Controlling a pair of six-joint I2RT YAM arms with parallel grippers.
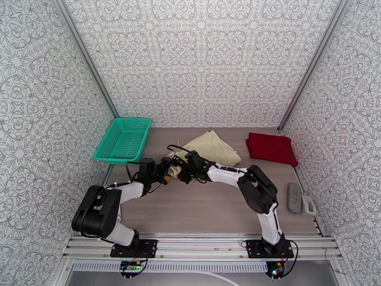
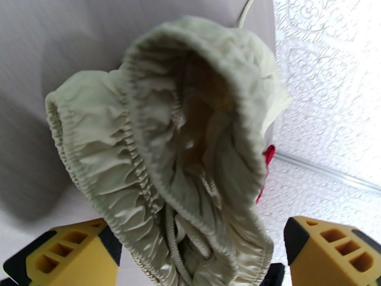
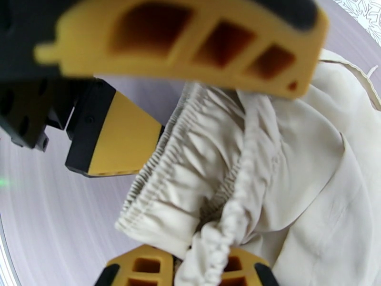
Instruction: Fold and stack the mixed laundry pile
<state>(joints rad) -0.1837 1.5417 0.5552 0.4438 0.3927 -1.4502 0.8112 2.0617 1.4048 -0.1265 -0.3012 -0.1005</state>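
Observation:
The cream-beige garment (image 1: 214,146) lies at the table's middle back, its near corner lifted between both grippers. My right gripper (image 3: 202,270) is shut on the gathered elastic waistband (image 3: 228,206); from above it shows at the right gripper (image 1: 185,171). My left gripper (image 2: 200,263) stands open, its yellow fingers (image 2: 71,256) on either side of the hanging waistband (image 2: 157,153) with a cord running down it. From above, the left gripper (image 1: 170,173) almost meets the right one. The dark red shirt (image 1: 270,148) lies folded at the back right.
A teal mesh basket (image 1: 123,139) sits at the back left, tilted against the wall. A grey oblong object (image 1: 295,197) lies by the right edge. Patterned walls close in three sides. Bare tabletop (image 1: 200,210) stretches between the arms' bases and the garments.

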